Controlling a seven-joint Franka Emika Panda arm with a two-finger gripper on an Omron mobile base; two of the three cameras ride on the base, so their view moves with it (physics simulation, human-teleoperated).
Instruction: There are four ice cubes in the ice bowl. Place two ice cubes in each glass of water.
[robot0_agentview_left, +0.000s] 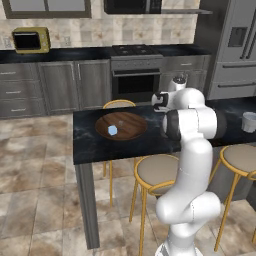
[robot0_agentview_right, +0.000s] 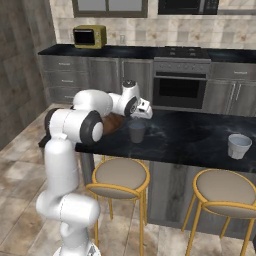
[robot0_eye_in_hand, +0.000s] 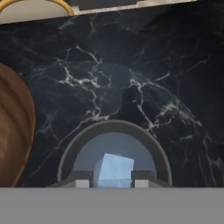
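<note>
In the hand view an ice cube (robot0_eye_in_hand: 114, 169) lies between my gripper's (robot0_eye_in_hand: 112, 183) two fingertips (robot0_eye_in_hand: 83, 180), right over the mouth of a glass of water (robot0_eye_in_hand: 114, 127). Whether the pads still press on it is unclear. In the right base view that glass (robot0_agentview_right: 136, 132) stands on the black marble counter just below the gripper (robot0_agentview_right: 148, 115). The wooden ice bowl (robot0_agentview_left: 134, 131) lies to the left with one ice cube (robot0_agentview_left: 112, 130) showing in it. Its brown rim (robot0_eye_in_hand: 17, 127) shows at the left of the hand view. A second glass (robot0_agentview_right: 239, 146) stands far right on the counter.
Round stools (robot0_agentview_right: 120, 175) with yellow legs stand along the counter's (robot0_agentview_right: 190, 140) near side. A further stool (robot0_agentview_left: 119, 104) stands behind the counter. Across the floor are the grey cabinets, the oven (robot0_agentview_left: 136, 75), a yellow microwave (robot0_agentview_left: 31, 40) and the fridge (robot0_agentview_left: 235, 45).
</note>
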